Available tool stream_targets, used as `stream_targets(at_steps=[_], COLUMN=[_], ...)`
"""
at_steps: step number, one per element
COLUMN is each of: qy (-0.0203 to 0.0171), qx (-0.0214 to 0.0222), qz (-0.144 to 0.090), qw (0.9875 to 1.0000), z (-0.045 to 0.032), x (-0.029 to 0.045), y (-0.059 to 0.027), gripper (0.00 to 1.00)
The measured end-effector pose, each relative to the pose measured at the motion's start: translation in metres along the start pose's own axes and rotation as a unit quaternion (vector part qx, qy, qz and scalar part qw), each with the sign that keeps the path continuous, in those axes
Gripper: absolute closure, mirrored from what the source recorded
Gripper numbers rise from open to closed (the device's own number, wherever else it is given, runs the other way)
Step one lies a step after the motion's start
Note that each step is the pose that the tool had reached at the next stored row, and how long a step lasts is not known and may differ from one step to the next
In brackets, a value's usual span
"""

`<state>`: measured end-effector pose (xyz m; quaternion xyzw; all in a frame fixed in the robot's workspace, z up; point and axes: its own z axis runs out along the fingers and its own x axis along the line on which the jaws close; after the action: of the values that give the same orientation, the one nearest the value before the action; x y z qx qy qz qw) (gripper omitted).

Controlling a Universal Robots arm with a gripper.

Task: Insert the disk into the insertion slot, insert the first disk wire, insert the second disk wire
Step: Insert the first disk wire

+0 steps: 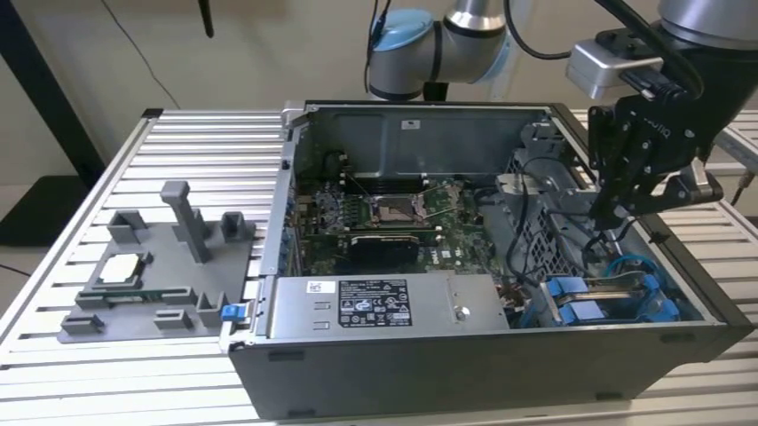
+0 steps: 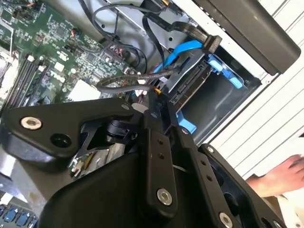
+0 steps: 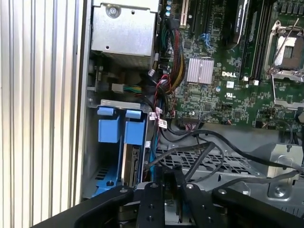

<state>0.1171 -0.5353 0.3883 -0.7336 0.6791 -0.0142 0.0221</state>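
Disk (image 3: pixel 129 162) in the insertion slot (image 3: pixel 88 152), at the near corner of the open computer case (image 1: pixel 474 377), on the exterior view's right.
Silver-grey drive, seen edge-on between bright blue carrier rails, with two blue tabs at its end and the grey sheet-metal bay around it. A blue cable (image 2: pixel 184 49) with a black plug lies just beside the drive's end. Gripper (image 1: pixel 616 224) (image 2: pixel 153 97) (image 3: pixel 172 189) hangs over the bay, clenched, jaws drawn close on the end of a black sheathed disk wire (image 2: pixel 123 81); red and yellow strands show at the pinch. Power-supply box (image 1: pixel 379 306) sits left of the bay.
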Motion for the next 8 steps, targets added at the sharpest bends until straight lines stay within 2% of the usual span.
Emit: stream_targets(at_steps=[3, 5, 8], qy=[0.0142, 0.0273, 0.0444], qx=[-0.0084, -0.0137, -0.0199], qz=[-0.001, -0.001, -0.002], qw=[0.9999, 0.9995, 0.9988], z=[0.0003, 0.0004, 0.0006], x=[0.0003, 0.0005, 0.0007], y=[-0.0036, -0.0062, -0.0092], gripper=[1.0, 1.0, 1.0])
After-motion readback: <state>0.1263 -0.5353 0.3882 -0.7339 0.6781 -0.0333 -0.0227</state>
